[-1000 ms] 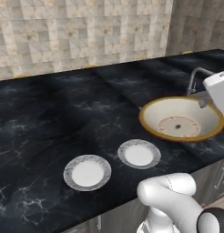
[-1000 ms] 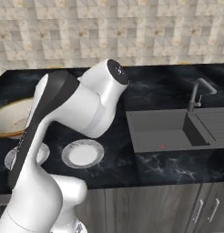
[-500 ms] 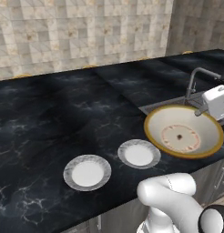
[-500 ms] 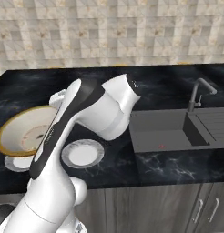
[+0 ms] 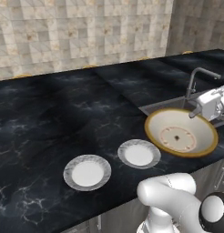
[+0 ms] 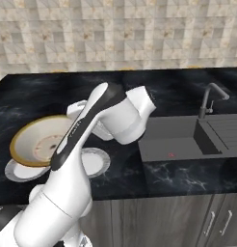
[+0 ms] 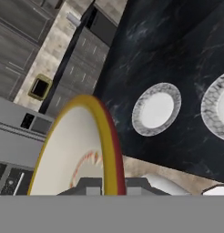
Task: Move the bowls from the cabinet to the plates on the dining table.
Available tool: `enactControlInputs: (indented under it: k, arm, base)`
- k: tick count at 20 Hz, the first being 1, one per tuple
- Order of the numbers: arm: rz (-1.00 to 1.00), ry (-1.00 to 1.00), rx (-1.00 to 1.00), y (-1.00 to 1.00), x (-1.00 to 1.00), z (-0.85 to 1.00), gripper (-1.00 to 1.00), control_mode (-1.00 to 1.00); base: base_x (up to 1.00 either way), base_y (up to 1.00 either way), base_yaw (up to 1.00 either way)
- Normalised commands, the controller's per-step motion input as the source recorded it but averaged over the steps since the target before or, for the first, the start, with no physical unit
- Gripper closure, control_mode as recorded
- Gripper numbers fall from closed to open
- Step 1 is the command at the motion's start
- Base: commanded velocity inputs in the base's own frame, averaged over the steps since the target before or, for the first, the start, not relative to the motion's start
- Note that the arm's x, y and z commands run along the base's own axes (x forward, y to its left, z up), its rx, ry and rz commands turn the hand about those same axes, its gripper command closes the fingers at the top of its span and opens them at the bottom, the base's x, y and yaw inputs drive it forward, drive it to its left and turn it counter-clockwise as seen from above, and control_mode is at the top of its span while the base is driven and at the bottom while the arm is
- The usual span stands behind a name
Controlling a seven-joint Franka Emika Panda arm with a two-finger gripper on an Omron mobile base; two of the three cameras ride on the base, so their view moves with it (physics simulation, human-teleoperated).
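Observation:
My gripper [image 5: 195, 113] is shut on the rim of a cream bowl [image 5: 181, 134] with an orange-tan rim, holding it tilted in the air. The bowl [image 6: 40, 140] hangs over the front of the black dining table [image 5: 50, 118], just right of the two plates. Both grey-rimmed plates [image 5: 87, 172] [image 5: 139, 154] lie bare on the table. In the hand view the bowl's rim [image 7: 103, 136] stands edge-on between the gripper [image 7: 111, 185] fingertips, with the plates [image 7: 156, 109] [image 7: 217, 107] beyond it. The cabinet is partly in view.
A grey inset sink [image 6: 185, 140] with a metal tap [image 6: 210, 98] lies right of the bowl. A tiled wall [image 5: 77, 32] backs the table. Low grey drawer fronts [image 6: 188, 222] sit under the table's front edge. My own arm [image 6: 86, 130] hides part of the table.
The bowl has come down and forward, toward the table's front edge and the plates, mostly in the first half second. The arm has folded lower. The plates have not moved.

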Motion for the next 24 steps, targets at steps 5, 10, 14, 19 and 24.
enactControlInputs:
  k: [5, 10, 14, 19, 24]
  arm:
    - [0.02, 0.01, 0.02, 0.00, 0.24, -0.25, 1.00, -1.00]
    - [0.03, -0.04, 0.00, 0.00, 0.15, -0.23, 1.00, -1.00]
    - [0.01, -0.06, -0.01, 0.00, 0.08, -0.22, 1.00, -1.00]
    - [-0.05, -0.07, -0.04, 0.00, 0.09, -0.27, 1.00, -1.00]
    - [-0.22, -0.02, 0.02, 0.02, 0.32, -0.23, 1.00, -1.00]
  base:
    - [0.00, 0.00, 0.00]
    - [0.00, 0.00, 0.00]
    - [0.00, 0.00, 0.00]
    - [0.00, 0.00, 0.00]
    - [0.00, 0.00, 0.00]
